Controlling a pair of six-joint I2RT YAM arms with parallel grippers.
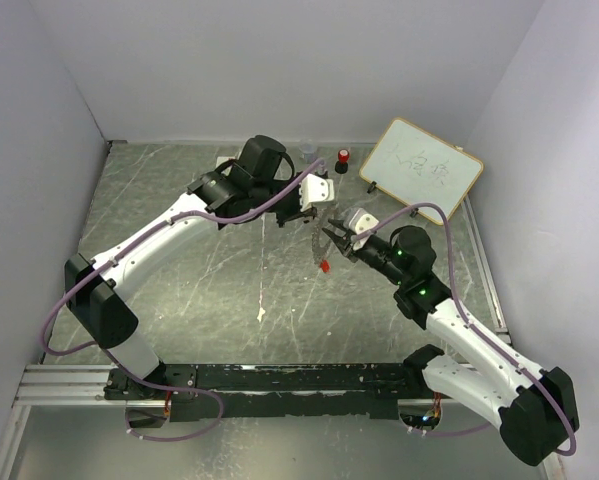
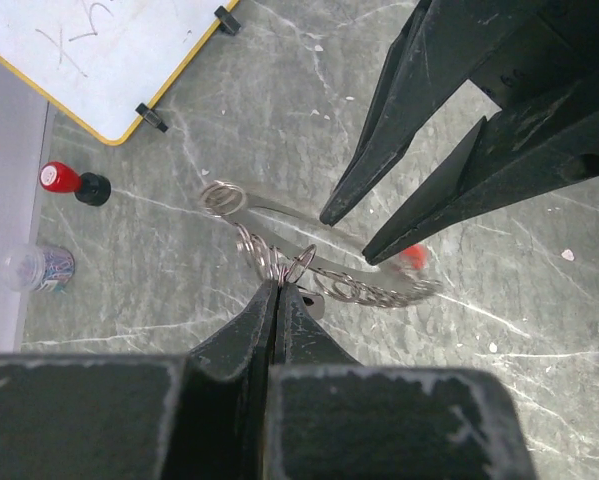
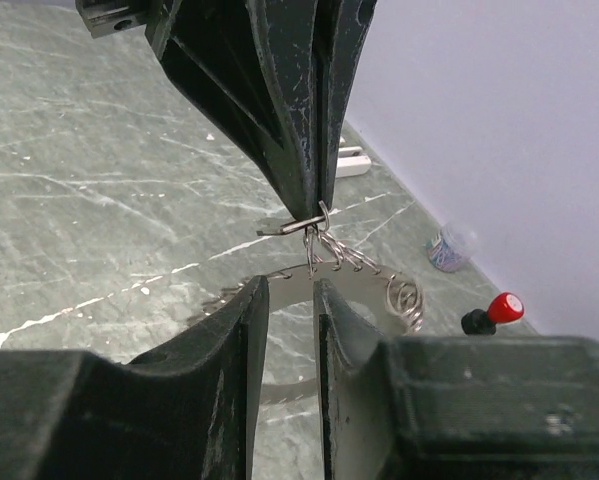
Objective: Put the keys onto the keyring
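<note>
The left gripper (image 2: pixel 277 290), fingers pressed together, is pinching a small loop of the keyring (image 3: pixel 364 265) and hanging it above the table's middle, toward the far edge, so its wavy, coiled wire is dangling free. The right gripper (image 3: pixel 291 292), fingers slightly spread, is straddling the ring near the red-headed key (image 2: pixel 411 257), probably readying to thread it.

Top camera looks down from high behind, farther off. Left wrist camera sits tight behind the left gripper (image 2: pixel 277 285), facing the right gripper (image 2: pixel 347 238); the right wrist mirrors it. Both show the keyring (image 2: pixel 251 243) between the left gripper's tips.
</note>
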